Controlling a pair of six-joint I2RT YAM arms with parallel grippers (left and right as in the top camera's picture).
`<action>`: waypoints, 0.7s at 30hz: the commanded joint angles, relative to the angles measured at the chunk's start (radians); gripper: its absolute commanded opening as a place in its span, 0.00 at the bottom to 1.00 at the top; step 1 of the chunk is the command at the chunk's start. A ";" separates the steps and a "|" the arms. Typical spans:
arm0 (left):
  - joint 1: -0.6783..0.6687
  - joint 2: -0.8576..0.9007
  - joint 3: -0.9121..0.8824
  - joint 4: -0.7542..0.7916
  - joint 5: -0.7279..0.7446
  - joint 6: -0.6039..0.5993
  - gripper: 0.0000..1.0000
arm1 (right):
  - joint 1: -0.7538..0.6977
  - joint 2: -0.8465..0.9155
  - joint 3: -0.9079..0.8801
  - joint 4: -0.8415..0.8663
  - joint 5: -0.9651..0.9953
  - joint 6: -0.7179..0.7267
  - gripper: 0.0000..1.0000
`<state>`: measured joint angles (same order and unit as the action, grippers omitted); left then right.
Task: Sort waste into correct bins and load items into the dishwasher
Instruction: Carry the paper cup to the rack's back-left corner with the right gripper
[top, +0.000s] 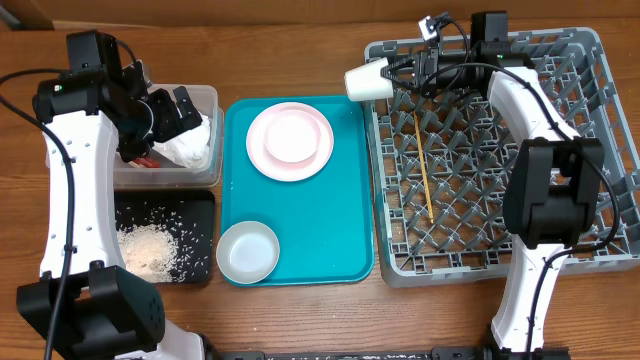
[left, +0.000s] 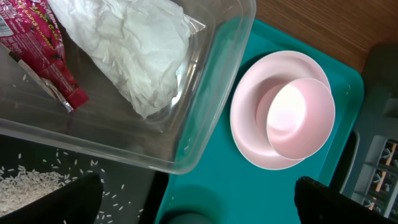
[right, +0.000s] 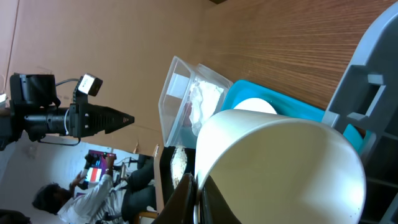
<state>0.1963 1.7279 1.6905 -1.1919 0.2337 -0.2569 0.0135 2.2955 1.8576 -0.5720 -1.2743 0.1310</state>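
Holding the white cup (top: 368, 82) pinched in my right gripper (top: 398, 76) at the dish rack's (top: 450, 272) corner, left gripper (left: 199, 199) spread empty over the tub (left: 205, 118), I judge napkin (left: 134, 53), wrapper (left: 50, 56) and rice (top: 150, 250) binned, chopsticks (top: 424, 165) racked, while plate (top: 258, 152), pink bowl (top: 290, 135) and white bowl (top: 248, 252) wait on the teal tray (top: 330, 220).

Clear glossy plastic for the tub (left: 211, 93), crumpled matt paper for the napkin (left: 130, 50), shiny printed film for the wrapper (left: 43, 50). Smooth glossy finish on the pink plate (left: 245, 118), white cup (right: 280, 168) and teal tray (top: 345, 200), matt grey plastic for the rack (top: 590, 60). Grained wood for the table (top: 280, 50) and chopsticks (top: 424, 165)
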 joint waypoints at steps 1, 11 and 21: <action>-0.007 -0.008 0.017 -0.001 -0.006 0.018 1.00 | -0.008 0.009 0.007 -0.025 0.095 0.000 0.04; -0.007 -0.008 0.017 -0.001 -0.006 0.018 1.00 | -0.035 0.009 0.007 -0.096 0.095 -0.005 0.04; -0.007 -0.008 0.017 -0.001 -0.006 0.018 1.00 | -0.043 0.009 0.007 -0.134 0.092 -0.035 0.04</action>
<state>0.1963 1.7279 1.6905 -1.1923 0.2337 -0.2569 -0.0269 2.2955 1.8648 -0.6956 -1.2781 0.1143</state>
